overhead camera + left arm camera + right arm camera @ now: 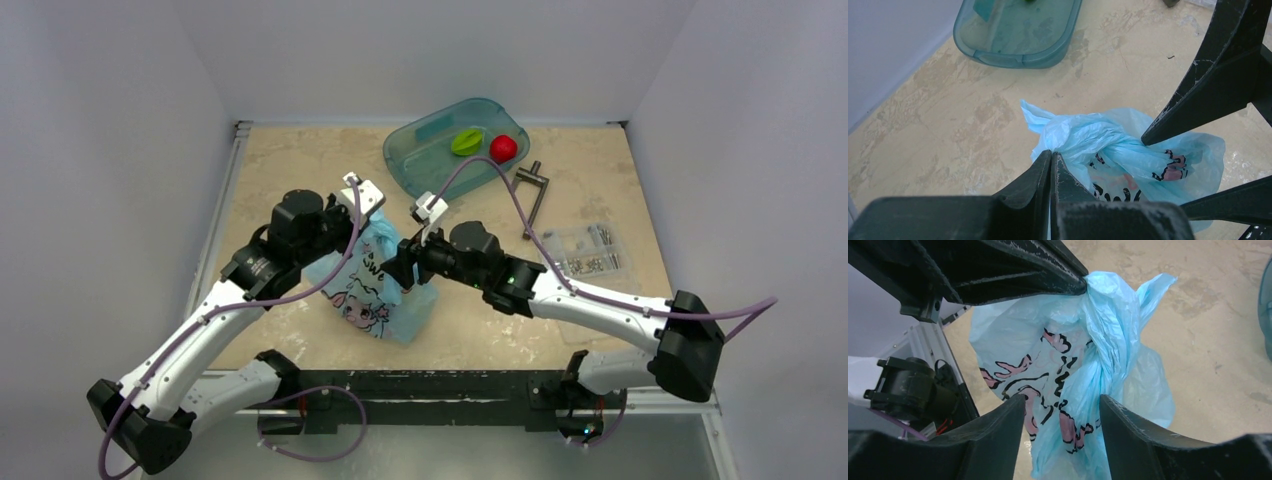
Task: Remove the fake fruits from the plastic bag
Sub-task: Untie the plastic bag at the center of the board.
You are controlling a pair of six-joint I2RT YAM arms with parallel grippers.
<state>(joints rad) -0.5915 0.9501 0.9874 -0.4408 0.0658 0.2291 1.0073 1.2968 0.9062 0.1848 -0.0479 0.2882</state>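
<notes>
The light-blue plastic bag [372, 298] with the cartoon girl print hangs bunched over the table's near middle. My left gripper [371, 231] is shut on the bag's gathered top edge; in the left wrist view [1053, 156] its jaws meet on the crinkled plastic [1083, 135]. My right gripper [399, 274] is open, with one finger on each side of the bag's printed side [1073, 365]; the right wrist view [1060, 410] shows the plastic between the jaws but not pinched. The banana and the maroon fruit are hidden.
A teal tray [420, 160] at the back holds a green ridged fruit [466, 141] and a bright red round fruit [503, 148]. A metal tool [536, 196] and a clear packet of small parts [588, 250] lie to the right.
</notes>
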